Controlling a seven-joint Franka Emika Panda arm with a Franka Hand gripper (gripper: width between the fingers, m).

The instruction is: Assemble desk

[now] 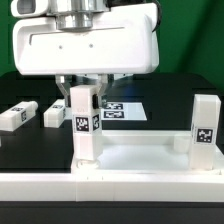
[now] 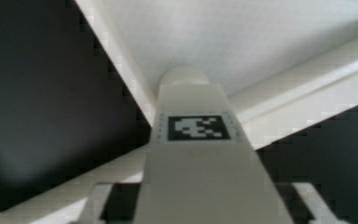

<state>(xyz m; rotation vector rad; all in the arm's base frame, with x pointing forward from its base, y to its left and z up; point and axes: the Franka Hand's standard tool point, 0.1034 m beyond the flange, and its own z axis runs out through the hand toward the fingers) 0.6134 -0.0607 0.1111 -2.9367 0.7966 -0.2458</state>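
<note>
Desk top (image 1: pixel 140 152) lies on the black table (image 1: pixel 30 150), its near edge blending into the white rail (image 1: pixel 100 188). Gripper (image 1: pixel 85 92) pinches an upright leg (image 1: pixel 84 125) at its corner; the socket below is hidden, fingertips barely visible.

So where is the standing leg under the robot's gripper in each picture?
Exterior view: the leg stands upright left of centre, under the gripper, at the desk top's corner on the exterior view's left.
Wrist view: the leg fills the middle, seen close up along its length.
Shared landmark: the black-and-white tag on the leg's face.
</note>
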